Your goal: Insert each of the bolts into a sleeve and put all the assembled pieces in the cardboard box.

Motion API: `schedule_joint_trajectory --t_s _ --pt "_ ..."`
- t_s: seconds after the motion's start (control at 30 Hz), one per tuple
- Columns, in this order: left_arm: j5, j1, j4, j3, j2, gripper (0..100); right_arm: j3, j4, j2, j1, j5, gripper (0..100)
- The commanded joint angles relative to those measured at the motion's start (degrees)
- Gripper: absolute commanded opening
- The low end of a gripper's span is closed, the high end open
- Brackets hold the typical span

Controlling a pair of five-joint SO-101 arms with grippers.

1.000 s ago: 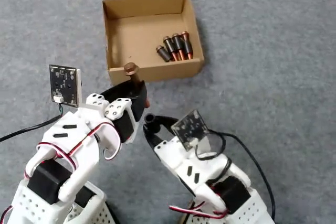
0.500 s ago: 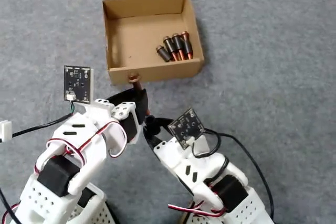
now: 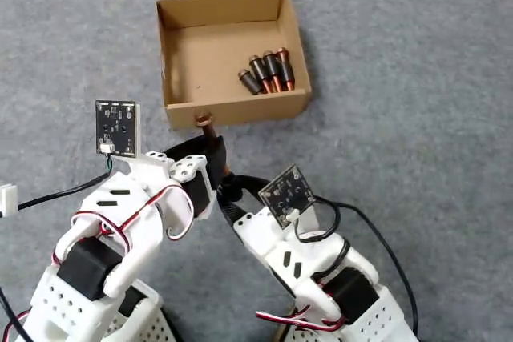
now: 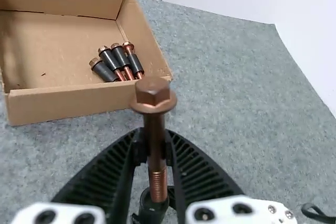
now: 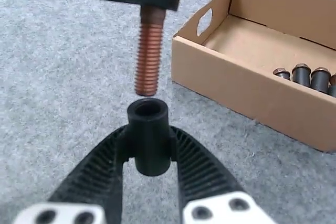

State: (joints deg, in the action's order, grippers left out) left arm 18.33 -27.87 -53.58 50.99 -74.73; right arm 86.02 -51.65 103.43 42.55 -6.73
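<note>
**Bolt poised over sleeve, just short of the box**

Pinched in the left gripper point(image 4: 153, 142), between ribbed black jaws drawn narrow on the threaded shank: a copper-coloured bolt point(image 4: 153, 97). Upright, with a flanged hexagonal head on top and fine threads running down to a blunt end.

Clamped likewise in the right gripper point(image 5: 148, 137), jaws narrow around a smooth round wall: a short matt black sleeve point(image 5: 148, 121). Upright too, open bore facing up.

Directly above that bore, the bolt's threaded end, lined up with the hole and just clear of the rim, not yet inside.

Both held close together over the grey felt-like table cover point(image 3: 417, 118), between the two white arms. Just near of the near wall of the cardboard box point(image 3: 240, 110).

Beyond them, the box itself: plain brown card, roughly square, open-topped, with low straight walls and an oval hand-hole cut in the left wall.

On its floor, toward the right wall, four assembled pieces point(image 3: 267, 72) lying side by side and touching. Each a black cylindrical sleeve with a copper bolt through it, hex heads toward the far wall and bare copper thread sticking out at the near ends of all but the leftmost.
</note>
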Motion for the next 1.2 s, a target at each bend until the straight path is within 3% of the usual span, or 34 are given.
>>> schedule_joint_trajectory --t_s 0.0,0.23,0.93,1.17 --pt "1.93 -0.53 -0.35 -2.11 -0.75 2 -2.51 1.76 8.92 0.48 0.44 0.1" --pt "4.92 -0.53 -0.79 -2.9 -0.75 2 -4.18 2.81 8.92 0.48 0.44 0.1" --pt "4.57 -2.64 -6.15 -3.25 -0.75 2 -3.74 2.37 8.84 0.4 0.44 0.1" --pt "-1.05 -4.31 -6.07 -3.25 -0.75 2 -3.74 1.58 8.75 -0.04 0.44 0.1"
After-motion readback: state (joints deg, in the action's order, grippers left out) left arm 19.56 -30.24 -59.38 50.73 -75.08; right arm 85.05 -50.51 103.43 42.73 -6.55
